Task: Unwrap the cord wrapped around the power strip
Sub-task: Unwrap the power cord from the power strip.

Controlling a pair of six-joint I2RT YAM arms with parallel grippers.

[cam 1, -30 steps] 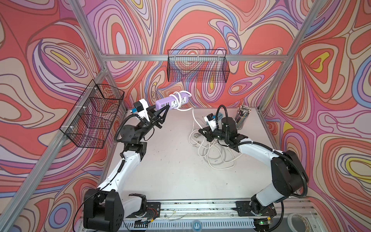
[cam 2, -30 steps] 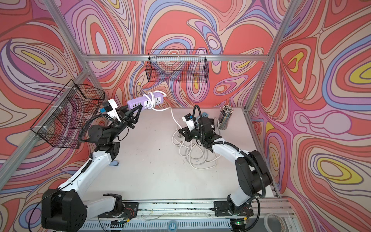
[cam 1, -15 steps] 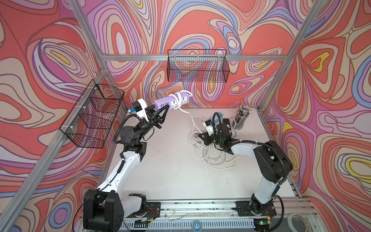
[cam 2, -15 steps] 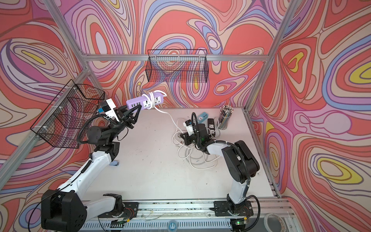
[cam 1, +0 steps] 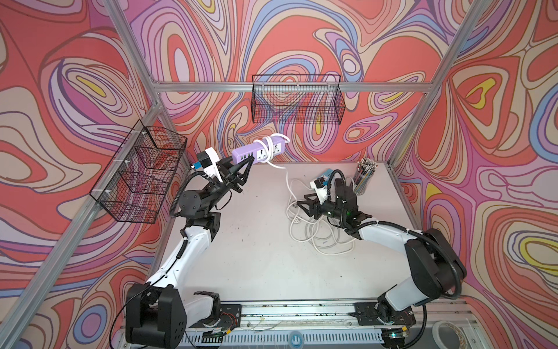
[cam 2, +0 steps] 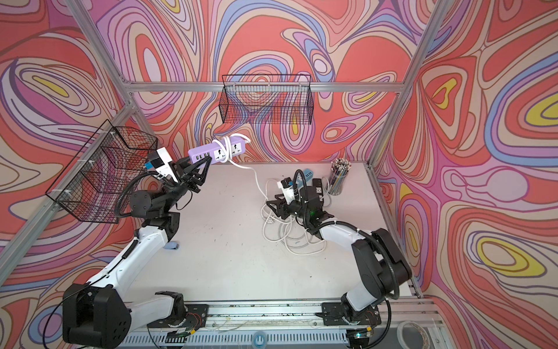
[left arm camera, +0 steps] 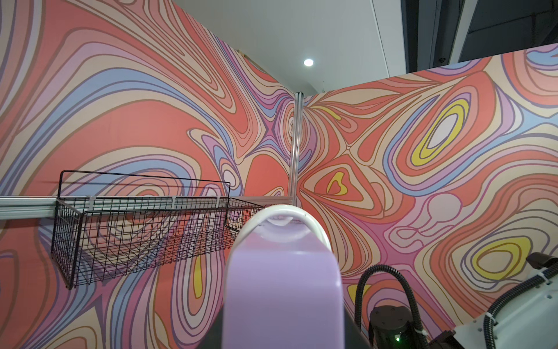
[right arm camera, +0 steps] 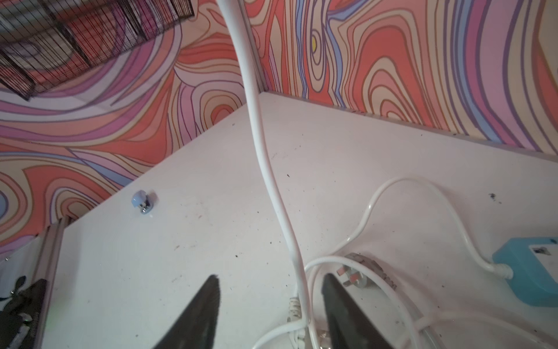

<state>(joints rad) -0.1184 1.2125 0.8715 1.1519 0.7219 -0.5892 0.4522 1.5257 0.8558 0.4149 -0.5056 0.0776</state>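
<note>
On the far part of the counter (cam 1: 256,241), just right of the middle, the right end effector (right arm camera: 271,278) sits low over a loose heap of white cord (right arm camera: 256,121). Its jaws are released, and one strand passes between them unpinched. That strand climbs away to the robot's left and toward the back wall. There the left end effector (cam 1: 248,161) is clenched on the near end of the purple power strip (cam 1: 256,152), held clear of the counter. The strip's long axis runs to the robot's right, roughly parallel to the back wall, and a couple of turns circle its far half. The free right arm likely has to carry the strand around that axis.
</note>
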